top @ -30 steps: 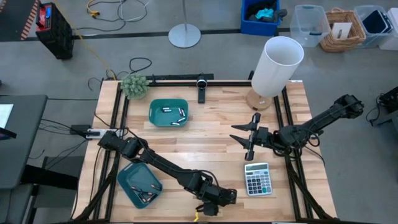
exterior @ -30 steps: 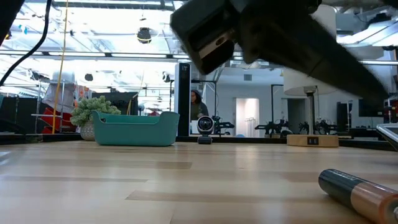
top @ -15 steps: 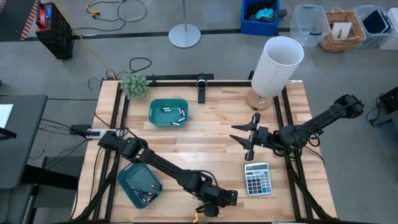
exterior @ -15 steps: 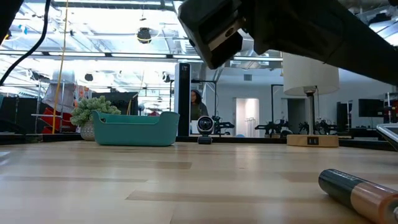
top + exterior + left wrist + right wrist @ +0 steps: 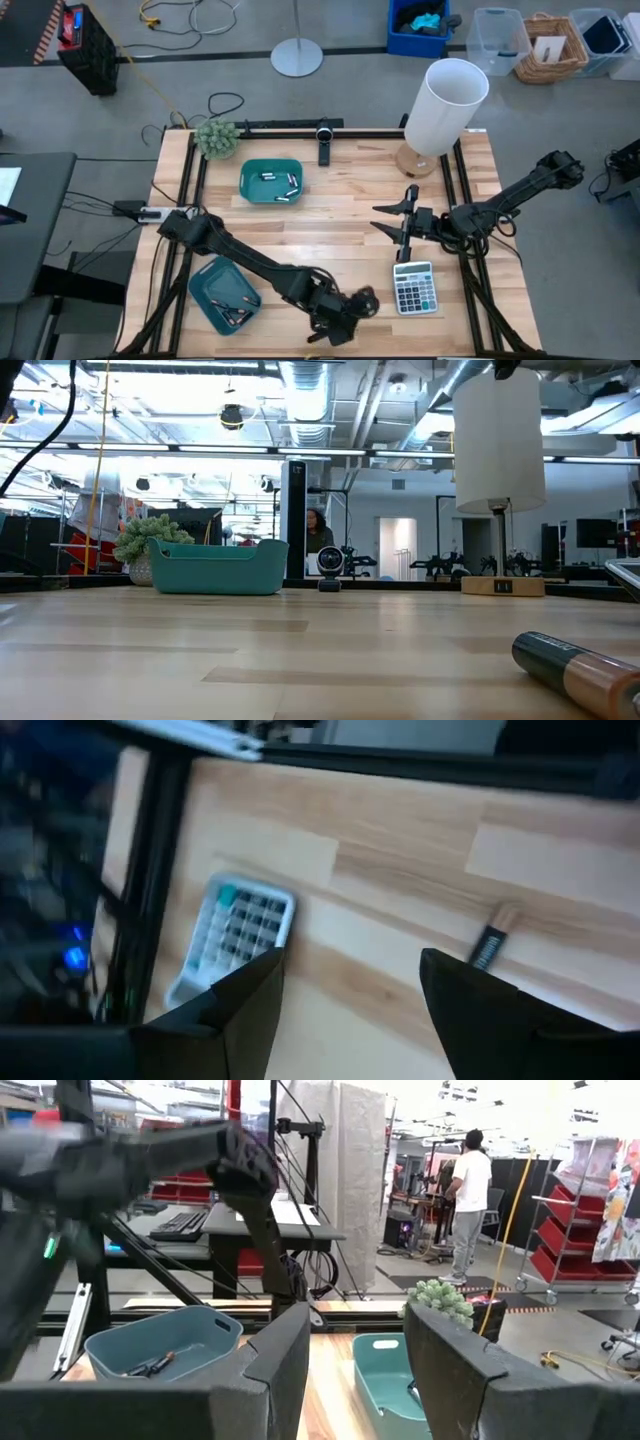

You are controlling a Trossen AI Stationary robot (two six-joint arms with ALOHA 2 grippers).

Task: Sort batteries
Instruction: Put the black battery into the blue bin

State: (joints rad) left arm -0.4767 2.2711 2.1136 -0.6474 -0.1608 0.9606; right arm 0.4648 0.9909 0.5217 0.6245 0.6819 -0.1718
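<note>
Since a second ago the left arm has swung off the near desk edge and lifted out of the low view; its hand now sits a bit higher, tilted.

High view: left hand (image 5: 345, 315) at the near edge of the desk (image 5: 340, 215), left of the grey calculator (image 5: 414, 288). Right hand (image 5: 402, 222) hangs mid-desk, above the calculator, fingers spread. Rear teal tray (image 5: 271, 181) holds several batteries (image 5: 283, 184); near-left teal tray (image 5: 224, 295) holds a few more (image 5: 238, 312). White lamp (image 5: 444, 110) at the back right, small plant (image 5: 217, 138) at the back left.

Low view: one battery (image 5: 575, 664), dark body with copper end, lies on the desk at the near right, nothing touching it. Rear tray, plant and lamp stand behind; no arm shows.

Left wrist view: left fingers (image 5: 245, 995) open and empty, above the desk. Between and beyond them a lone battery lies on the wood, the calculator off to one side, well apart.

Right wrist view: right fingers (image 5: 285, 1350) open, holding nothing; both teal trays ahead, a person standing far back.
</note>
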